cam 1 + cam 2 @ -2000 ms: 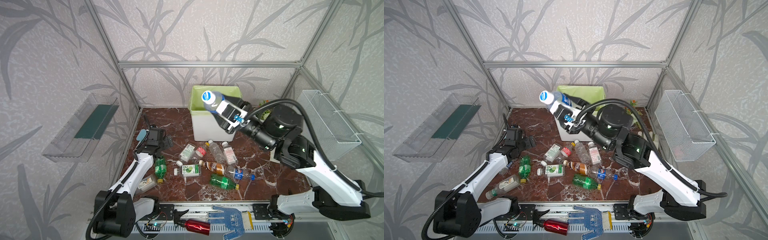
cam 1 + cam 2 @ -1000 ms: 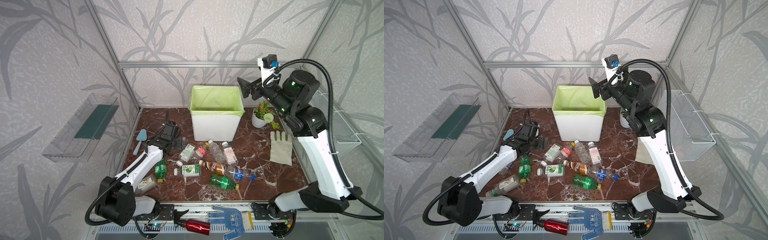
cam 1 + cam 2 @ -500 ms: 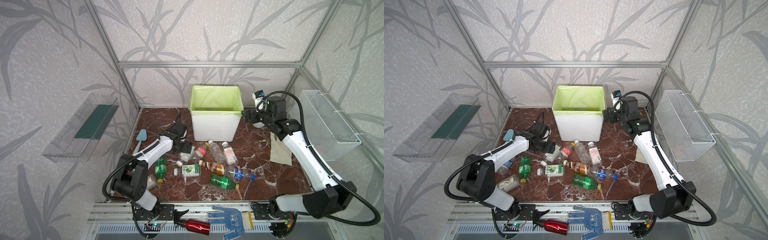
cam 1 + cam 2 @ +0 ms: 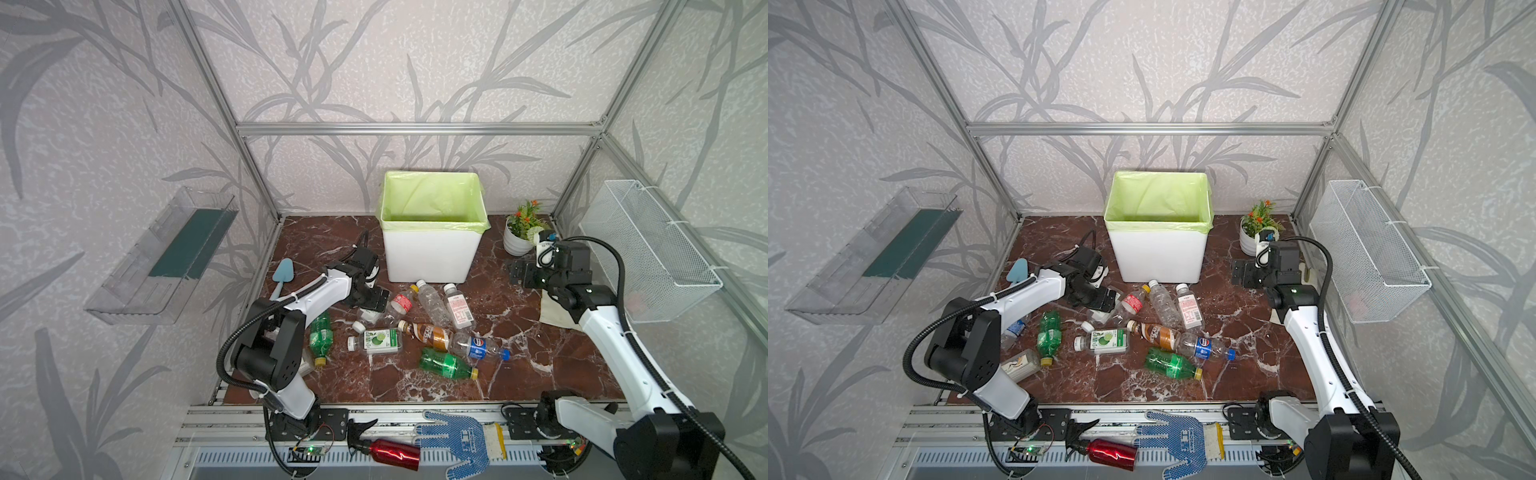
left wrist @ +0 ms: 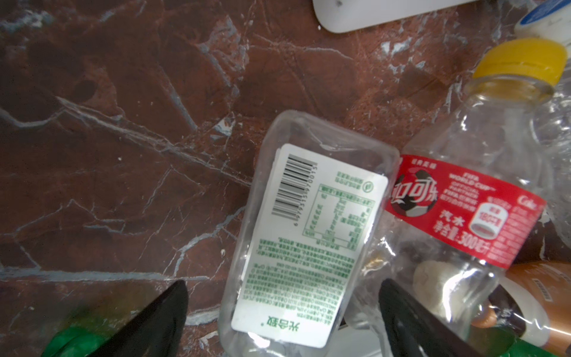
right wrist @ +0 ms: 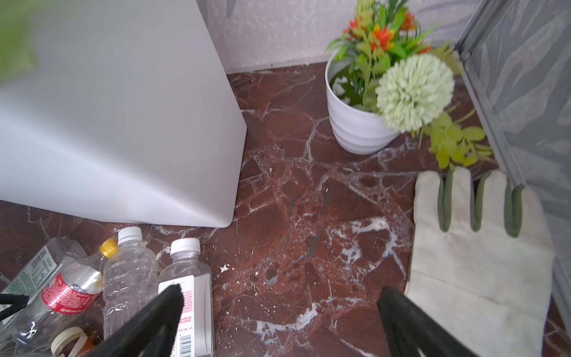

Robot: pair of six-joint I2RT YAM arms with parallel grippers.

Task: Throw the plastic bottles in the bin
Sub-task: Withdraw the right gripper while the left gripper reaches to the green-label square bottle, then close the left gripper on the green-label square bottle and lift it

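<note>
Plastic bottles [image 4: 428, 335]: approx. a dozen, all on their sides in a loose cluster on the red marble tabletop [image 4: 519, 365], just in front of the bin [image 4: 430, 262]. Bin is a white tub w/ green liner, upright at rear centre.

L gripper [image 5: 284, 309]: jaws spread wide, not clamped, low over cluster's left edge. It straddles a flat clear btl w/ green-print label [image 5: 306, 241]. Contact w/ fingers: cannot tell. Red-label btl [image 5: 463, 204], yellow cap, lies touching beside it.

R gripper [image 6: 281, 296]: jaws spread wide, nothing held, over bare marble btwn bin's right corner and a white glove [image 6: 479, 262]. Potted plant [image 6: 358, 123] stands beyond, rear right.

Red spray bottle [image 4: 392, 453] and blue glove [image 4: 457, 440] lie on front rail, well apart from cluster.
</note>
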